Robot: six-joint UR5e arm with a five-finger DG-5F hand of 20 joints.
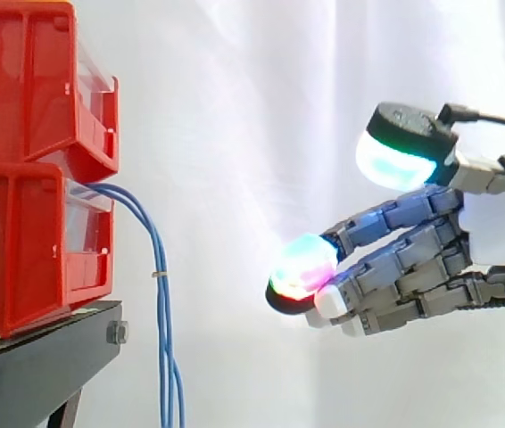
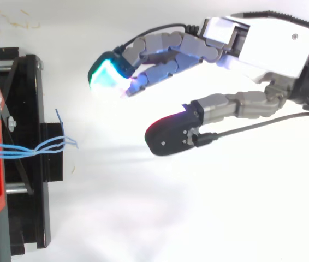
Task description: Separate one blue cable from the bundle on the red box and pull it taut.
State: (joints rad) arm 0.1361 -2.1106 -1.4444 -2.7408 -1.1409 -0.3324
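Hand [image 2: 263,46] sat nearest, right of the work. Its fingers [image 1: 395,259] were loosely extended and the thumb [image 2: 171,136] spread off to one side, so it was open, holding nothing, well apart from the cables. Blue cable bundle [image 1: 159,267] came out of the lower red bin [image 1: 20,250] front, drooped past the black stand [image 1: 38,357] edge and hung down slack, with a small tie round it. An upper red bin [image 1: 29,80] was stacked on top, with the white curtain [image 1: 261,107] behind.
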